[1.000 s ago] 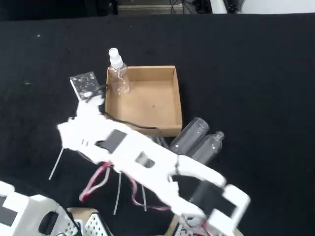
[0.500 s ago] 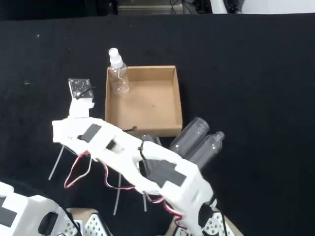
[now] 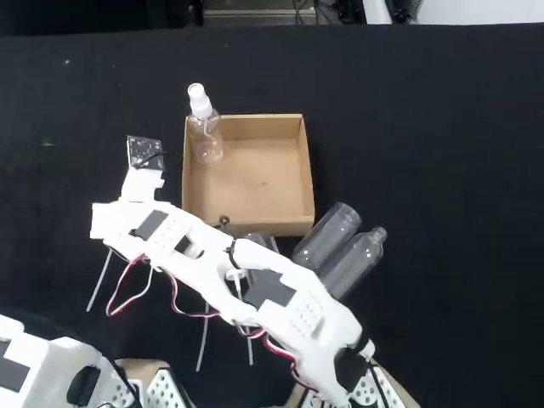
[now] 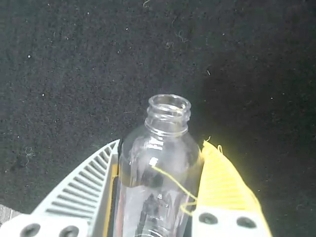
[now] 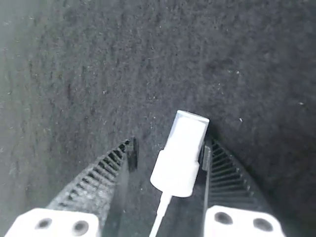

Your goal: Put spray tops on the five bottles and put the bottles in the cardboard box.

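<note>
As the right arm (image 3: pixel 212 263) settles lower over the surface (image 3: pixel 442 127) just left of the cardboard box (image 3: pixel 255 183), its white links, raised higher above the box's near corner a second ago, now lie stretched out flatter, while its end has barely shifted. The right gripper (image 5: pixel 168 143) has its jaws apart around a white spray top (image 5: pixel 180 148) lying on the dark surface; the top sits close against one jaw with a gap to the other, so nothing is clamped yet. The left gripper (image 4: pixel 161 144) is clamped on an uncapped bottle (image 4: pixel 160 163), its neck pointing away from the wrist. One capped bottle (image 3: pixel 205 136) stands in the box's far left corner, unmoved, and two more bottles (image 3: pixel 327 231) lie just right of the box. The descent reads as the start of the next capping round: closing on the top seems the step in hand, with most of the task ahead.
</note>
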{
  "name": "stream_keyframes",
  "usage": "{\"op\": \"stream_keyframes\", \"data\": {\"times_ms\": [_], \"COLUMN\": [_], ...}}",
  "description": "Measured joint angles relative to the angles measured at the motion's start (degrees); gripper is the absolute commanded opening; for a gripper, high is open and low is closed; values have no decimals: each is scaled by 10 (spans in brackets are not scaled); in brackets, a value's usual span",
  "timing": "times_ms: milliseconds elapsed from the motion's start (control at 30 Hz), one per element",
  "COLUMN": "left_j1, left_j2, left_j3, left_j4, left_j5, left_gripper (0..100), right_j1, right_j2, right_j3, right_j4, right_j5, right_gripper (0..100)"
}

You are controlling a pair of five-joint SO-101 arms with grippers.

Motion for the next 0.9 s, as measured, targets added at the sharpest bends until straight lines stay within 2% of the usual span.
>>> {"op": "stream_keyframes", "data": {"times_ms": [267, 433, 733, 900], "left_j1": [-3, -3, -3, -3], "left_j2": [0, 0, -62, -92], "left_j3": [0, 0, 0, 31], "left_j4": [0, 0, 0, -2], "left_j5": [0, 0, 0, 0], "left_gripper": [30, 30, 30, 30], "right_j1": [5, 12, 25, 25], "right_j2": [84, 160, 300, 341], "right_j3": [-176, -335, -623, -794], "right_j4": [164, 331, 585, 698], "right_j5": [-1, 0, 2, 81], "right_gripper": [185, 5, 11, 11]}}
